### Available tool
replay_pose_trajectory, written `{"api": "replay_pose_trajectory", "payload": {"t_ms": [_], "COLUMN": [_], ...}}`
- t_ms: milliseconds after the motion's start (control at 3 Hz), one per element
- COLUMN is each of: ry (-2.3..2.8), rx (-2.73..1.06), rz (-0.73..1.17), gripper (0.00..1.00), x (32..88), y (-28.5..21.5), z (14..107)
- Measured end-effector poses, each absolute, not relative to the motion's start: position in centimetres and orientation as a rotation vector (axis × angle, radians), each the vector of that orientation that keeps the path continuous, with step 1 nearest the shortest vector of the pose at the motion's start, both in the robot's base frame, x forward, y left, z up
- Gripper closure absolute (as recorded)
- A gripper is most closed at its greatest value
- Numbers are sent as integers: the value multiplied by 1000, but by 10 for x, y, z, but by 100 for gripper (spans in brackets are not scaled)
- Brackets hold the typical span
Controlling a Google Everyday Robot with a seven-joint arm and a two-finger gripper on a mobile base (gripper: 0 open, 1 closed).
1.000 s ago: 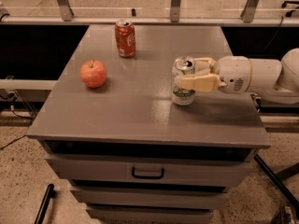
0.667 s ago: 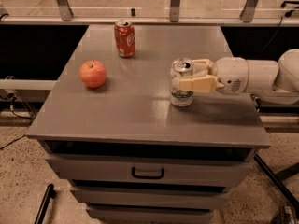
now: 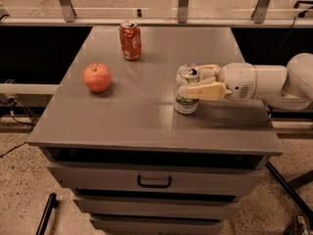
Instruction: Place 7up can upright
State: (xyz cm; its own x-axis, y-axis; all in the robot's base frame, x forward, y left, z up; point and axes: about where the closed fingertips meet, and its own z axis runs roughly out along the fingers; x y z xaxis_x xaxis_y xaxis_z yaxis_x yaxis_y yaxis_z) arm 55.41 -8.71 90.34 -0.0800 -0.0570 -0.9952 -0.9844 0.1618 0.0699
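The 7up can (image 3: pixel 186 93) is silver-white with a green band and a silver top. It stands upright on the grey cabinet top (image 3: pixel 146 116), right of the middle. My gripper (image 3: pixel 194 81) reaches in from the right on a white arm. Its cream fingers (image 3: pixel 203 90) are on both sides of the can, the near one across the can's front, the far one behind its top. The can's base rests on the surface.
A red-orange soda can (image 3: pixel 130 39) stands upright at the back of the top. A red apple (image 3: pixel 97 77) lies at the left. The cabinet has drawers below with a dark handle (image 3: pixel 154 182). A rail with metal posts runs behind the top.
The can and gripper have shifted slightly left and down toward the surface. The apple and the red-orange can have not moved.
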Motion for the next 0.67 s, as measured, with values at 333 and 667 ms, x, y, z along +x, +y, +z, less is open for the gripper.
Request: {"api": "replay_pose_trajectory", "payload": {"t_ms": [333, 667], "ry": [1422, 1553], "rx": [-1128, -1171], "rz": [1070, 917], "gripper": [0, 0], "x": [560, 569], "y": [-105, -140], "z": [897, 886]}}
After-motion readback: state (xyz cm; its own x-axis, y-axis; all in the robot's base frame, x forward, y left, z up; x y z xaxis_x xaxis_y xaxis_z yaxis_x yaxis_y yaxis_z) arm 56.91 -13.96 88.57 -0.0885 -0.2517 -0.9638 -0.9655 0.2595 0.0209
